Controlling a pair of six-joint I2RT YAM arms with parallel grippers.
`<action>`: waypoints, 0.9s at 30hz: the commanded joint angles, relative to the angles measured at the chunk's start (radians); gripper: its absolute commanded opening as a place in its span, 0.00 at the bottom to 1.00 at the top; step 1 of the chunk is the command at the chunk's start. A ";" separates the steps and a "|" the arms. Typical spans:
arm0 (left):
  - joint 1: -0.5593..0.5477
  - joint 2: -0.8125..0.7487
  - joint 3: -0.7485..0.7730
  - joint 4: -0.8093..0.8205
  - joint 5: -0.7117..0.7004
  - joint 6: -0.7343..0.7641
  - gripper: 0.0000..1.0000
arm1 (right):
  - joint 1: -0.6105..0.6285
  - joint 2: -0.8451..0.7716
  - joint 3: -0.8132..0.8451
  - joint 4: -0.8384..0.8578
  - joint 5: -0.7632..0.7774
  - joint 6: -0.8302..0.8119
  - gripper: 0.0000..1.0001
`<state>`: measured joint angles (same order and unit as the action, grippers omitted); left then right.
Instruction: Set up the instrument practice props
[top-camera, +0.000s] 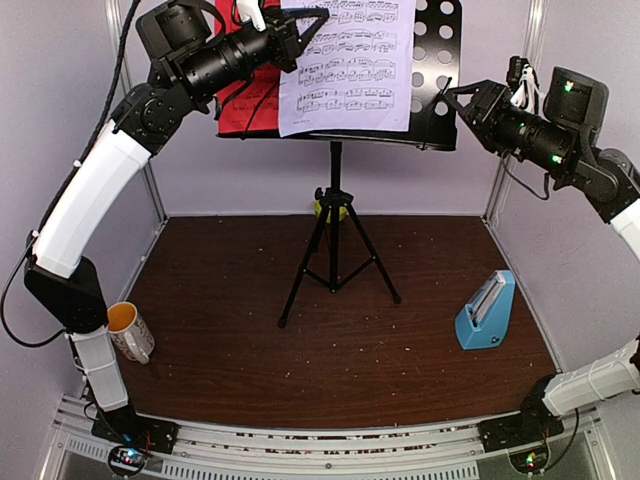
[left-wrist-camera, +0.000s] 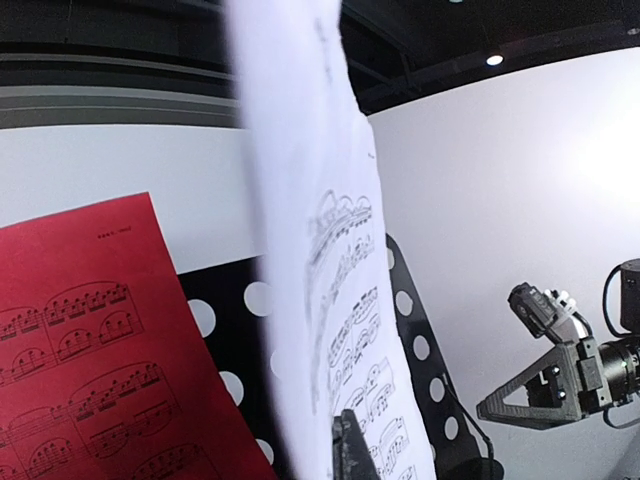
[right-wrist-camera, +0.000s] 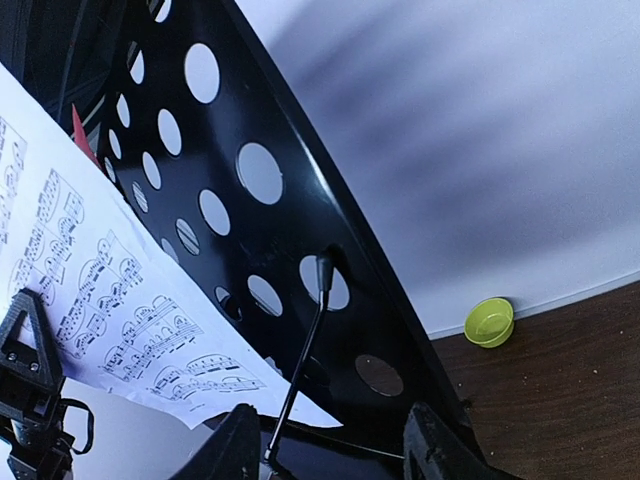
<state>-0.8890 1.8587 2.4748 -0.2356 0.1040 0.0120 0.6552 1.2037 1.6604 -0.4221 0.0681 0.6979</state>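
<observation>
Now left hand (top-camera: 305, 32) clenched on white sheet (top-camera: 350, 70), sheet angled away from stand (top-camera: 435, 125), beside red sheet (top-camera: 240, 100). Right hand (top-camera: 455, 97) released, straddling stand's right edge. Brace stand, seat sheet squarely on ledge.

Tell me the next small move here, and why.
Probably close the right gripper on the stand's right edge, which sits between its open jaws. That would steady the stand while the left gripper, pinching the white sheet by its left edge, settles it beside the red sheet.
</observation>
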 joint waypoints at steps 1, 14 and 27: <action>-0.007 0.005 0.017 0.108 0.002 0.059 0.00 | -0.005 0.032 0.039 0.032 -0.010 0.049 0.49; -0.010 0.048 0.032 0.189 0.037 0.069 0.00 | -0.005 0.099 0.089 0.085 -0.047 0.087 0.35; -0.013 0.056 0.037 0.202 0.004 0.102 0.00 | -0.005 0.107 0.082 0.098 -0.098 0.066 0.09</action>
<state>-0.8986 1.9167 2.4817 -0.0971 0.1219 0.0902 0.6548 1.3102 1.7329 -0.3622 0.0093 0.7818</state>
